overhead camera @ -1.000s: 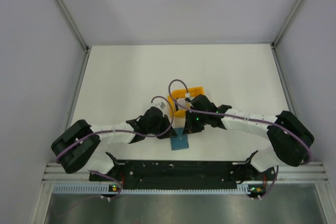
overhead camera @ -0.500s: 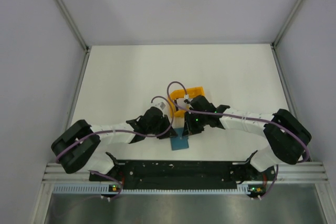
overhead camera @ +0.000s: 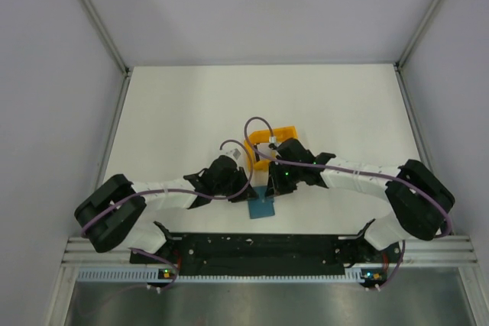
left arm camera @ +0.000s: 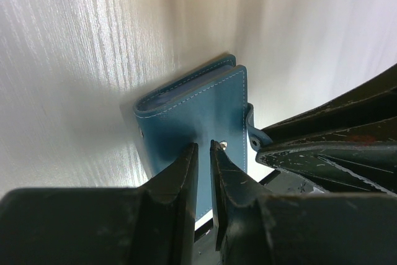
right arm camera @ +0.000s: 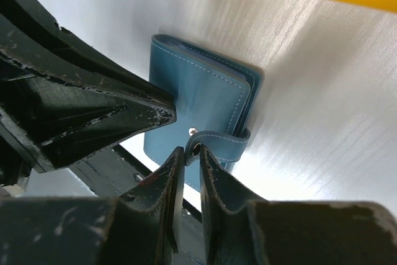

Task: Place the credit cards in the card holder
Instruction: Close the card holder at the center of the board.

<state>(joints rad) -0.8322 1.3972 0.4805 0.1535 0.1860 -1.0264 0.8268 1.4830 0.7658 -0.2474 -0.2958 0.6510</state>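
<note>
Clearly, the card holder lay folded on the table, close to its near edge, just on the near side of the orange tray. The left gripper was at its cover, jaws nearly together. The right gripper met the snap strap (a narrow gap there too). Whether either one pinched anything, I could not tell.

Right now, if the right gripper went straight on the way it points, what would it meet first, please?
The snap strap of the card holder, lying right at the right gripper's tips; the blue cover comes next. Whether they already touch, I cannot tell.
</note>
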